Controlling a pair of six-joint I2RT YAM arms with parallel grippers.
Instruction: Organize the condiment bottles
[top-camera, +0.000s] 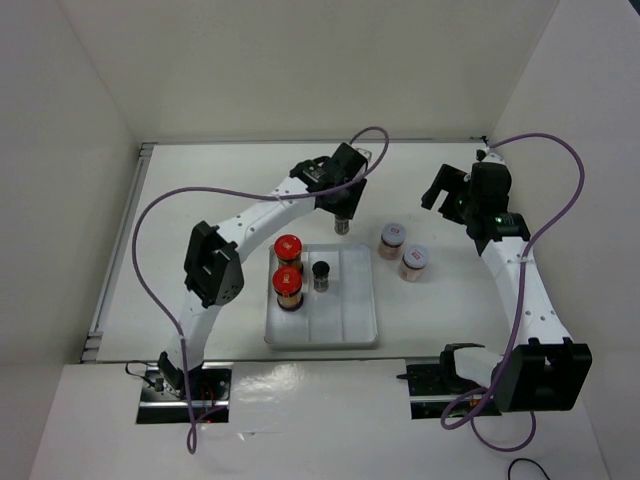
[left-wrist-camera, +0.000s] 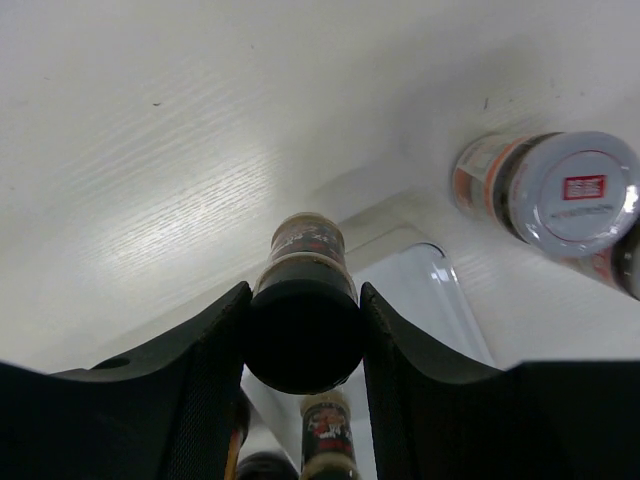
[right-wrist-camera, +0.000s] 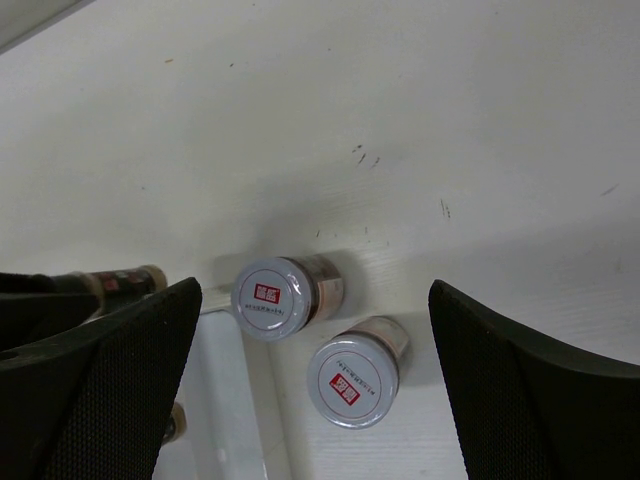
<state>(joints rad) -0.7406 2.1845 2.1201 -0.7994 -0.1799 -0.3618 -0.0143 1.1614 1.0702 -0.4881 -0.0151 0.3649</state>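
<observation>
My left gripper (top-camera: 342, 216) is shut on a slim dark bottle with a black cap (left-wrist-camera: 302, 330), held upright above the far edge of the white tray (top-camera: 350, 330). The second dark bottle (top-camera: 321, 275) stands in the tray's middle section and shows in the left wrist view (left-wrist-camera: 327, 435). Two red-capped jars (top-camera: 288, 247) (top-camera: 287, 283) stand in the tray's left section. Two pinkish jars with pale lids (right-wrist-camera: 272, 297) (right-wrist-camera: 353, 380) stand on the table just right of the tray. My right gripper (right-wrist-camera: 315, 300) is open and empty above them.
The tray's right section (top-camera: 360, 295) holds nothing. White walls close in the table at the back and both sides. The left arm's purple cable (top-camera: 160, 210) loops over the table's left side.
</observation>
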